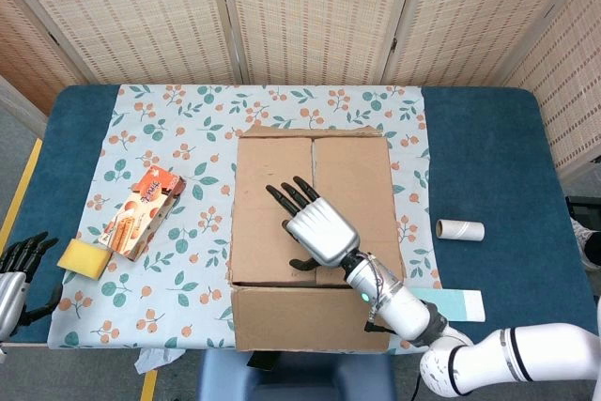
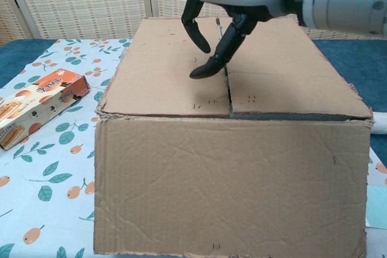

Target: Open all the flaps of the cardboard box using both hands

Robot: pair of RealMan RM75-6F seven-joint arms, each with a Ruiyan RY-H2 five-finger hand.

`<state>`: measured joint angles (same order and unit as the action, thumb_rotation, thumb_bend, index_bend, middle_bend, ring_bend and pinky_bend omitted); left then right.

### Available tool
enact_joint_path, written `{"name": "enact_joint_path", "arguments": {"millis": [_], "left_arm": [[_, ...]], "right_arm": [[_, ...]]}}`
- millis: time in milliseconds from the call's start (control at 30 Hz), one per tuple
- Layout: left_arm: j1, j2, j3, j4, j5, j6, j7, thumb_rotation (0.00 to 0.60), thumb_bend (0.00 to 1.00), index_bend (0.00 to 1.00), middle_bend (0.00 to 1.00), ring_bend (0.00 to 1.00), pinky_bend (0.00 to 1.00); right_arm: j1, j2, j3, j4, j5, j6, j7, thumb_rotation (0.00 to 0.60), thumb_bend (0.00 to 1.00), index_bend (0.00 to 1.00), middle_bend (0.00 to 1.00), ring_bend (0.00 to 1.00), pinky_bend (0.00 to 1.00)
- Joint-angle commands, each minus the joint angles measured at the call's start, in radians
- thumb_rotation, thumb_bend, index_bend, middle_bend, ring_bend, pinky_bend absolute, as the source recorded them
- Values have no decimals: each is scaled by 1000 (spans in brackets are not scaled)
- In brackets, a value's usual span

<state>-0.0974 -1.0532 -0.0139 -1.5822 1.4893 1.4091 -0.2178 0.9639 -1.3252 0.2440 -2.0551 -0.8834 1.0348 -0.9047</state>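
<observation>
The cardboard box [image 1: 312, 237] sits at the near edge of the table [image 1: 488, 157], on the patterned cloth [image 1: 178, 129], its front wall facing the robot; both top flaps lie flat and meet along a centre seam [image 2: 227, 77], so no flap is open yet. The right hand [image 1: 315, 223] hangs over the lid near that seam, fingers spread and curled downward, holding nothing; it seems placed there so a fingertip [image 2: 202, 74] can slip into the gap between the flaps and lift one. The left hand [image 1: 19, 274] waits low at the table's left edge, well apart from the box, fingers loosely spread and empty; it appears to have no part in the job so far, though the task calls for both hands.

The chest view shows what the head view cannot: the dark fingertips point down at the lid beside the seam, one looking close to or just touching the cardboard, though contact cannot be told for certain; it also shows the seam as a narrow dark slit. The head view shows what the chest view misses: the left hand, a yellow sponge [image 1: 84, 258] just beside it, and the whole of the cardboard tube [image 1: 459, 229] to the right of the box. The snack box [image 1: 141, 211] left of the box shows in both.
</observation>
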Motion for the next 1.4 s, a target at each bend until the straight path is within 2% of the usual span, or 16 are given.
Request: {"name": "enact_joint_path", "arguments": {"millis": [33,333,533,767,1400], "left_arm": [[-1,0,-1,2,-1,-1,-3,600,505,139,92,7,0],[-4,-1,-3,5,-9,-9,-7,600,505,139,92,7,0],[-2,0,-4,5,-10,-5,-14,600,505,139,92,6,0],[-1,1,-4,6,-8,-3,-20,600,505,138,92,4,0],[-2,-3,-8,6,-17,-6,-5,600,506,138,92,2,0]], "right_arm": [[21,-25,-2,36,5,22,-11,395,233,663,0,0,0],[51,-37,-37,92,20,32,-37,388,228,681,0,0,0],[70,-30,-51,118,39,-3,-6,374,223,579,0,0,0],[86,-11,-73,116,54,-20,0,330,205,459,0,0,0],[104,26,-121,136,106,-34,39,329,206,506,0,0,0]]}}
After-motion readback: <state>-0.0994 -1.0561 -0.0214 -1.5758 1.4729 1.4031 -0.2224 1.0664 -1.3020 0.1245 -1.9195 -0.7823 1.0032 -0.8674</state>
